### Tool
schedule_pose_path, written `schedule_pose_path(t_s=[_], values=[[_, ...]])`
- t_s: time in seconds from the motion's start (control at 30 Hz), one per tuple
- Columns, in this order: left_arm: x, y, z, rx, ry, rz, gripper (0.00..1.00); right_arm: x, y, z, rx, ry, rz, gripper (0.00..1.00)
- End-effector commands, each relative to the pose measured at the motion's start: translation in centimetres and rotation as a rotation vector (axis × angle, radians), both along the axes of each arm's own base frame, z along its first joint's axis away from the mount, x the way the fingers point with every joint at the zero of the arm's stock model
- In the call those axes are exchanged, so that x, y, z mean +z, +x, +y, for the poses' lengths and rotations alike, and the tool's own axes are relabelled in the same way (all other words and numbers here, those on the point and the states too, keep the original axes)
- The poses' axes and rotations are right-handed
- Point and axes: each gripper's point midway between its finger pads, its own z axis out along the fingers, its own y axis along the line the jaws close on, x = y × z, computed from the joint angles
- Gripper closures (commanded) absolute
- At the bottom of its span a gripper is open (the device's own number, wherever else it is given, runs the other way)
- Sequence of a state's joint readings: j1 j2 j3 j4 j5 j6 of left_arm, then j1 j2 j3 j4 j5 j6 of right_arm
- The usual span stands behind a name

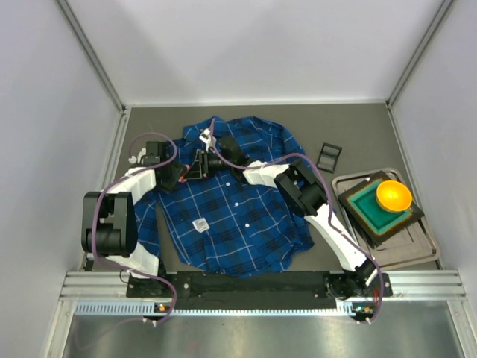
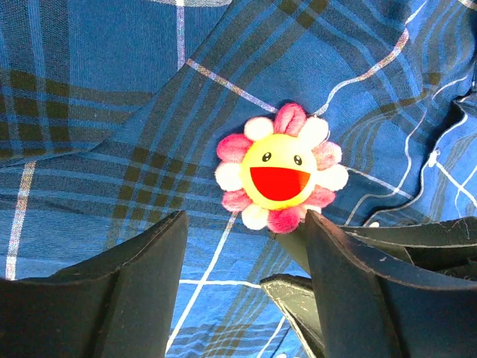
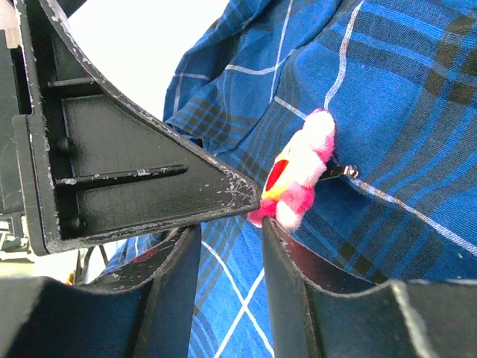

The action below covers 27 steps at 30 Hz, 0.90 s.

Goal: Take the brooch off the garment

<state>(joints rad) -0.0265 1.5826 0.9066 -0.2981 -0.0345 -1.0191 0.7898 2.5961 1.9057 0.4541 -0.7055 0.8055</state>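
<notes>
Blue plaid shirt [image 1: 223, 216] lies on the surface [image 1: 358, 142], brooch [image 2: 282, 177] pinned near its collar. Left fingers [image 2: 141, 291] stand released just below it. Right fingers [image 3: 298, 298] are parted too, gripping nothing, just beside it. Tugging with the pin [image 3: 339, 173] fastened could tear cloth. Print on the white tag [image 1: 200, 224] is unreadable.

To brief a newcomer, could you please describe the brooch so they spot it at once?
Find the blue plaid shirt on the dark table. Toward its collar sits the brooch: a plush pink-and-white flower with a yellow smiling face, unlike the flat white tag.
</notes>
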Motion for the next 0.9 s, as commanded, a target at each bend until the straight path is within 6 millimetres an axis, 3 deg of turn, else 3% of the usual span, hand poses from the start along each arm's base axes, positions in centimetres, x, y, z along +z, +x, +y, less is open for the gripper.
schedule_pose_path(t_s=[0.0,0.27,0.3,0.53,0.67,0.77,0.8,0.87], values=[[0.9,0.8,-0.6,-0.008,-0.033,-0.044,0.30,4.1,0.0,1.4,0.014,0.118,-0.077,0.60],[1.6,2.8,-3.1,-0.037,-0.226,-0.145,0.25,3.9,0.1,1.3,0.017,0.112,-0.069,0.60],[1.4,3.0,-2.2,-0.015,-0.237,-0.150,0.25,3.9,0.1,1.3,0.019,0.108,-0.071,0.60],[0.2,3.5,-2.4,-0.013,-0.299,-0.135,0.27,3.4,0.1,1.1,0.022,0.074,-0.084,0.60],[0.2,3.8,-1.6,-0.012,-0.266,-0.146,0.39,3.5,0.5,0.6,-0.010,0.027,-0.126,0.60],[0.5,4.2,-0.8,-0.006,-0.240,-0.177,0.45,2.4,1.1,-0.6,-0.049,-0.053,-0.153,0.57],[0.4,4.2,-0.6,-0.005,-0.236,-0.179,0.51,3.5,1.2,-0.9,-0.064,-0.052,-0.172,0.55],[0.4,4.3,-0.6,-0.011,-0.234,-0.186,0.54,3.0,2.1,-2.1,-0.107,-0.078,-0.177,0.53]])
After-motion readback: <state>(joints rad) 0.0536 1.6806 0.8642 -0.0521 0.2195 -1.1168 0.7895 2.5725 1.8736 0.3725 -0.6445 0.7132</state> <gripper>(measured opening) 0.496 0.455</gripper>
